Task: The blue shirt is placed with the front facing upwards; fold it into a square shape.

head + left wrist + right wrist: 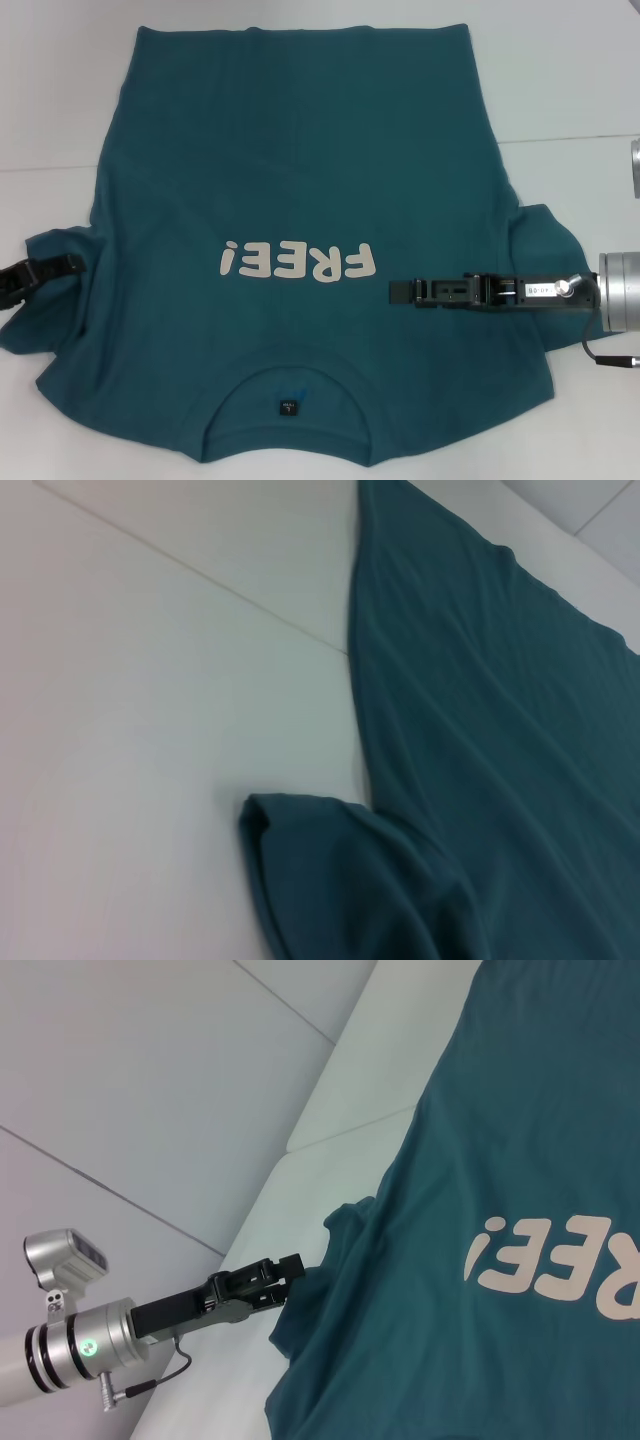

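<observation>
The blue shirt (300, 150) lies front up on the white table, collar and dark neck label (288, 407) toward me, with the cream "FREE!" lettering (300, 262) across its middle. My left gripper (75, 263) rests at the edge of the bunched left sleeve (40, 310); the right wrist view shows that gripper (295, 1275) touching the sleeve's edge. In the left wrist view the sleeve (330, 880) curls up beside the shirt's side (480, 730). My right gripper (395, 292) reaches in over the shirt's body just right of the lettering, past the spread right sleeve (545, 240).
Bare white table (60, 100) surrounds the shirt on the left, right and far sides, crossed by thin seam lines (200, 575). The shirt's hem reaches almost to the table's far edge. The collar end lies close to the near edge.
</observation>
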`<state>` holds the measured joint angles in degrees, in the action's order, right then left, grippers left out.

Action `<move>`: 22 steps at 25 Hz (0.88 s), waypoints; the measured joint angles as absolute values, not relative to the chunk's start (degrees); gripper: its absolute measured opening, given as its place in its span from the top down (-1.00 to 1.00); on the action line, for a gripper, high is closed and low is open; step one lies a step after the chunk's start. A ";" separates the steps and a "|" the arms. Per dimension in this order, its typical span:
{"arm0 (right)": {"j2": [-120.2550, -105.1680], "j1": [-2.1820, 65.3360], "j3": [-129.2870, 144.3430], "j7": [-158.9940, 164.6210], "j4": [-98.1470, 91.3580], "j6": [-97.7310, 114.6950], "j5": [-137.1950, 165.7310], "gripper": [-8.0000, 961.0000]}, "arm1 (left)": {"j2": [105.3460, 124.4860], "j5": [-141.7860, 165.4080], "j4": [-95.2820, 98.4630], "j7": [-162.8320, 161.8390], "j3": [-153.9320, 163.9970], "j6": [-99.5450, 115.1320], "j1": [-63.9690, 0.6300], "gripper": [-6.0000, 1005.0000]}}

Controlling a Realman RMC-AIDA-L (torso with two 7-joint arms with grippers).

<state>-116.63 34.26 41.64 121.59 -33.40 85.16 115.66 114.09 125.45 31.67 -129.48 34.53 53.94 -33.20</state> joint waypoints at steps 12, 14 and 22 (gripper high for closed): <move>-116.46 34.01 41.57 121.31 -33.49 85.16 115.40 -0.87 | 113.79 126.94 32.12 -134.15 35.56 53.83 -34.11 -0.49; -116.41 34.01 41.53 121.28 -33.56 85.16 115.34 -0.87 | 113.71 127.12 32.24 -134.56 35.63 53.93 -34.09 -0.48; -116.19 34.03 41.48 121.22 -33.85 85.34 115.29 -0.87 | 113.66 127.68 32.32 -134.59 36.02 53.69 -34.44 -0.01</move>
